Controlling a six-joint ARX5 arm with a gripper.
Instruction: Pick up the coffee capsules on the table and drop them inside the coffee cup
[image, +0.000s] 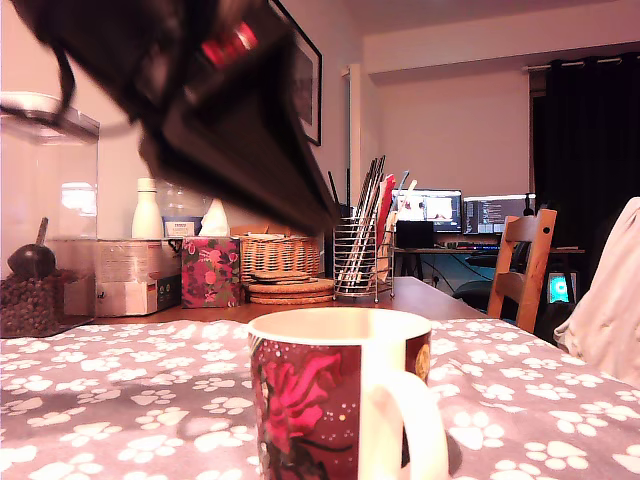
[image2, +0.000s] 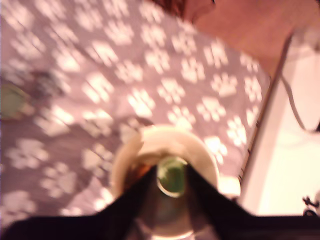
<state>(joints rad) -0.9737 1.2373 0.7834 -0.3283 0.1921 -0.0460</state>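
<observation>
The coffee cup (image: 330, 400), dark red with a pink rose and a white handle, stands on the paw-print cloth of the table (image: 120, 400) near the exterior view's front. My arm (image: 220, 110) is a dark blur above and behind it, and its fingers cannot be made out there. In the wrist view my gripper (image2: 171, 172) hangs right over the cup's cream rim (image2: 150, 137). Its dark fingers (image2: 137, 200) are closing on nothing, above a coffee capsule (image2: 171, 179) with a round greenish face. A second small greenish round thing (image2: 10, 100) lies on the cloth, too blurred to identify.
Behind the cloth stand a wire mesh pen holder (image: 362, 260), a wicker basket (image: 280, 255), cork coasters (image: 290, 290), a floral box (image: 210, 272) and a jar of beans with a dark scoop (image: 32, 262). A wooden chair (image: 525, 265) and pale fabric (image: 610, 300) are at the exterior view's right.
</observation>
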